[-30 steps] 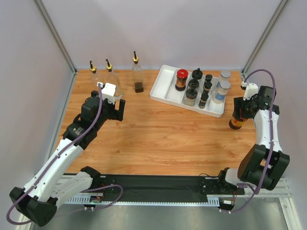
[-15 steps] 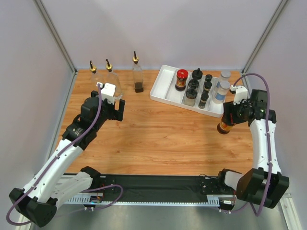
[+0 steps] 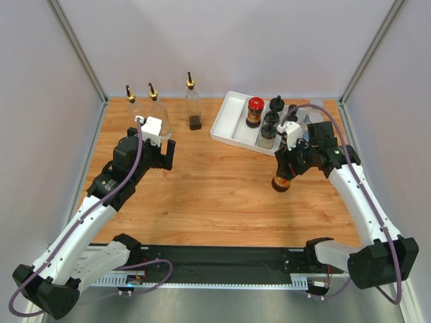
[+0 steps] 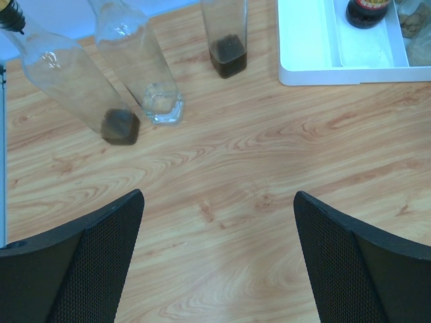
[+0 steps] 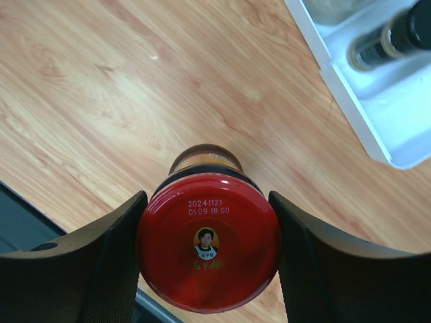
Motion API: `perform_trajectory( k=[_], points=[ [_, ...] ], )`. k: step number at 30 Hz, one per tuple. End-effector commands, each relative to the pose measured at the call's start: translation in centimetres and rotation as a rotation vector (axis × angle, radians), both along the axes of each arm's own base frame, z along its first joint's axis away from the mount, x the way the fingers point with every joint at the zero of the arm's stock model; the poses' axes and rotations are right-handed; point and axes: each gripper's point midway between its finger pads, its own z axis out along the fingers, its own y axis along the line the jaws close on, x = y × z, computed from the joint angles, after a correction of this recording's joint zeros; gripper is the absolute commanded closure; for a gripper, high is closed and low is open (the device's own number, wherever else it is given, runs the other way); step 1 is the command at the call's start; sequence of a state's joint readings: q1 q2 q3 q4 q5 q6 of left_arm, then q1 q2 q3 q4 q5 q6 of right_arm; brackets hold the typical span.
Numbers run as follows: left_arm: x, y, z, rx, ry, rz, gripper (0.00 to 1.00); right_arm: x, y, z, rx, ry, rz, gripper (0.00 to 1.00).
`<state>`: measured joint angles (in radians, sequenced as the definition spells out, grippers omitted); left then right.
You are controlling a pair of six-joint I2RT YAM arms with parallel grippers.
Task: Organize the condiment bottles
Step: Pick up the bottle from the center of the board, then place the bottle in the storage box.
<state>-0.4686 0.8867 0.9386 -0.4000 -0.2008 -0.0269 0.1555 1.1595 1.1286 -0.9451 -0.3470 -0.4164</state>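
Currently, a red-lidded dark glass jar is clamped by the right gripper near the white divided tray; the left gripper is spread open.

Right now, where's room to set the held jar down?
Table is bare between left gripper and the held red-lidded jar. Left compartment of the white tray is bare. Crowded: its right compartments, back-left by the tall bottles.

This was a robotics lab test cell: a wood-grain surface boxed in by plain pale panels on aluminium corner posts, with a white left arm and right arm bolted to a black base rail.
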Motion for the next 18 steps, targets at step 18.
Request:
perform_trajectory(
  k=[18],
  points=[
    [0.1, 0.6, 1.0, -0.006, -0.045, 0.023, 0.0, 9.6, 8.6, 7.8, 0.033, -0.245, 0.14, 1.0]
  ],
)
